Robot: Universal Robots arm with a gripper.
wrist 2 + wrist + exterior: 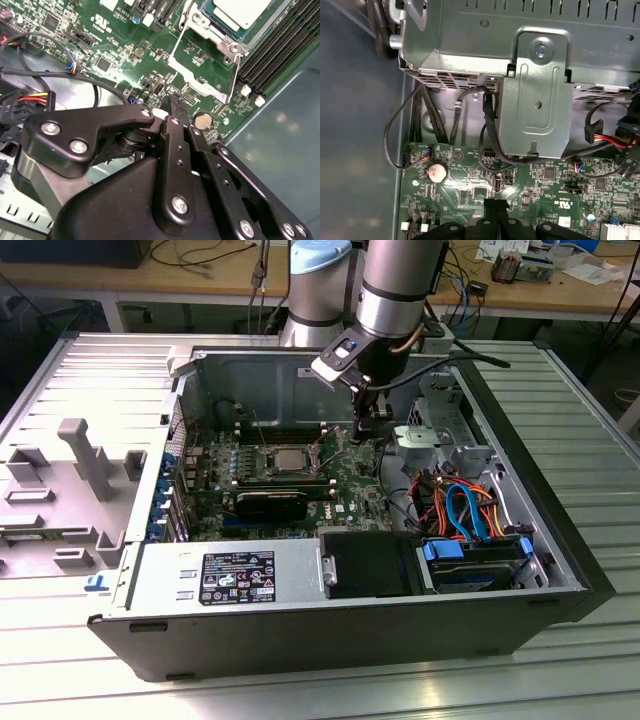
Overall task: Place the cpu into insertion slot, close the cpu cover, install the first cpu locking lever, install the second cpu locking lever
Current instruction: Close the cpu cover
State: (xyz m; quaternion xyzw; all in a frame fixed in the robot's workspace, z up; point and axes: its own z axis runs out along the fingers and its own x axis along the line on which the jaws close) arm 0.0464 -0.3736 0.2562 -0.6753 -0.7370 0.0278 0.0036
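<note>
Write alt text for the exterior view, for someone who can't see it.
A robot arm reaches down into an open computer case, its gripper low over the green motherboard, to the exterior view's right of the insertion slot where the cpu sits. The case lies on a ribbed metal table, a power supply along its near side.

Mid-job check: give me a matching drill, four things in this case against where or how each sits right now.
Things:
1. cpu
2. gripper
3. coin battery
4. power supply

Places:
a. grey box along the case's near wall in the exterior view
b. seated in the insertion slot
c. round and silver, on the green board
d. over the board, tip beside the coin battery

Pairs: 1-b, 2-d, 3-c, 4-a
</note>
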